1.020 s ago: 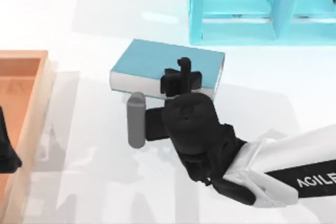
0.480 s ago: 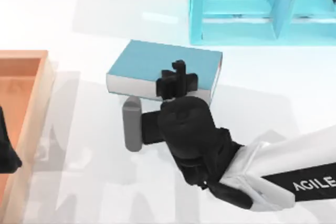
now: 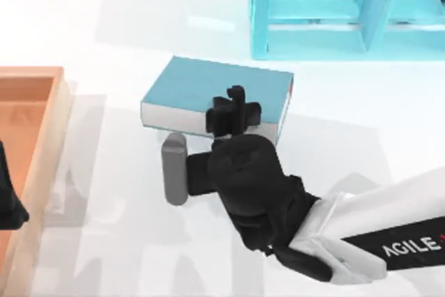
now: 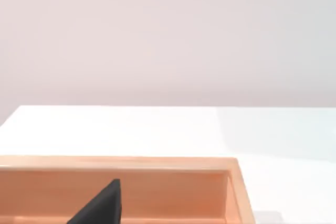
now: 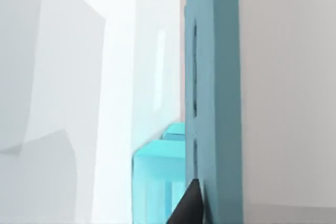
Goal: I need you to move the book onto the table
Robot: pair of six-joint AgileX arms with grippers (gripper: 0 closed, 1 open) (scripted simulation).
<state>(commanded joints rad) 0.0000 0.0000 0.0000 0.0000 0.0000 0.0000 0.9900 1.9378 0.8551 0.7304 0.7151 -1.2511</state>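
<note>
Teal book [image 3: 208, 88]: held above table [image 3: 104, 33], near shelf [image 3: 313, 5].
Right gripper [image 3: 235, 110]: clamped across book's near edge.
Left gripper [image 3: 8, 203]: parked over tray [image 3: 35, 81]; grip unreadable.

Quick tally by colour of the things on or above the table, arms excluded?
Teal: 1, the book
Light blue: 1, the shelf unit
Orange-brown: 1, the wooden tray
Total: 3 things on or above the white table

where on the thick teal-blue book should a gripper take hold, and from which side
Grip the thick teal-blue book across its thickness at the long white page edge, coming in from the near side, where the right gripper is. It is held above the glossy white table, and cover and underside give parallel faces.
</note>
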